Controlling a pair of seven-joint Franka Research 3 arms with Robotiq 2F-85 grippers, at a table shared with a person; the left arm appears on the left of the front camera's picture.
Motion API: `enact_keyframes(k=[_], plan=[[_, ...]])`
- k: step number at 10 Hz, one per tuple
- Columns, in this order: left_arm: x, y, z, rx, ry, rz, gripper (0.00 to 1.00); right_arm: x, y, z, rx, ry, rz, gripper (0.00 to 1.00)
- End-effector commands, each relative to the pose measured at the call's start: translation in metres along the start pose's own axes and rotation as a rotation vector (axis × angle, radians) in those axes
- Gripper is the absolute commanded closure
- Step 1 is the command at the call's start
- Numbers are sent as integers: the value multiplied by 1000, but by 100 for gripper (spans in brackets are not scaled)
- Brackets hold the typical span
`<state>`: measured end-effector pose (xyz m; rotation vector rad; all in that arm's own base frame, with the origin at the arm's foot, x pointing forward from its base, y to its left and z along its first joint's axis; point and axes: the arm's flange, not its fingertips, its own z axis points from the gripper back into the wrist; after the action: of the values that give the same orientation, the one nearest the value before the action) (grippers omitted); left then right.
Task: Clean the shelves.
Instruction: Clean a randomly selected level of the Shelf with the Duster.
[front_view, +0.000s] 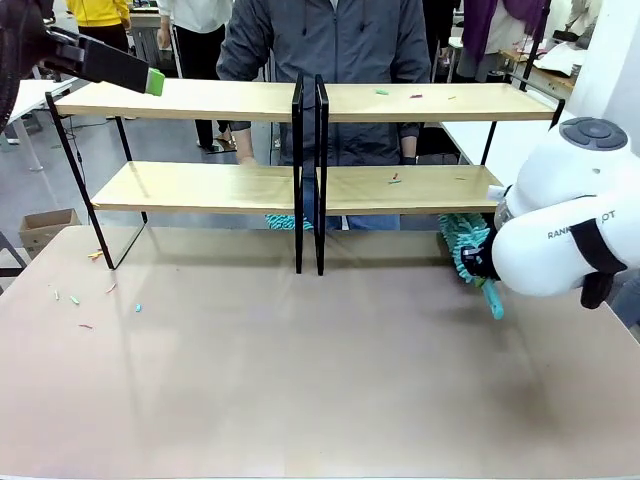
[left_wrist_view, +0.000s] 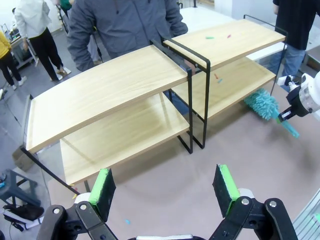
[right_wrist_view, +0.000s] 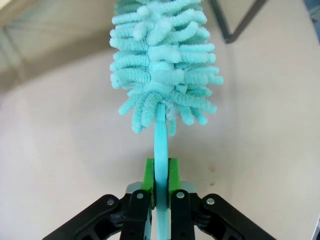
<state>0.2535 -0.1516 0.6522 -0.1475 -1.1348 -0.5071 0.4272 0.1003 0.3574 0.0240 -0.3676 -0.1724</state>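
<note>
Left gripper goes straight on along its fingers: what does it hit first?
Most likely the left shelf rack: the open left gripper points at its top board, with only air over the table in between. Depth is unclear, so it could meet the lower board instead.

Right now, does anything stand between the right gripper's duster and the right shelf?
Nothing visible does. The duster, held by the right gripper, hangs beside the right shelf's lower board, where scraps lie uncovered.

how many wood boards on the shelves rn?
4: left top board, left lower board beneath it, right top board, right lower board beneath it. None looks hidden.
</note>
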Motion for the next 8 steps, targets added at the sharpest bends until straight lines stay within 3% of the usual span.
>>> enact_keyframes(k=[1,3,6,8], plan=[[-3,0,0,2,-5,-1,0,-30,-19,12,147,80,82,88],[-3,0,0,2,-5,-1,0,-31,-45,23,306,273,158,88],[-3,0,0,2,-5,-1,0,-31,-133,65,537,469,284,88],[-3,0,0,2,-5,-1,0,-46,-199,96,677,610,509,88]])
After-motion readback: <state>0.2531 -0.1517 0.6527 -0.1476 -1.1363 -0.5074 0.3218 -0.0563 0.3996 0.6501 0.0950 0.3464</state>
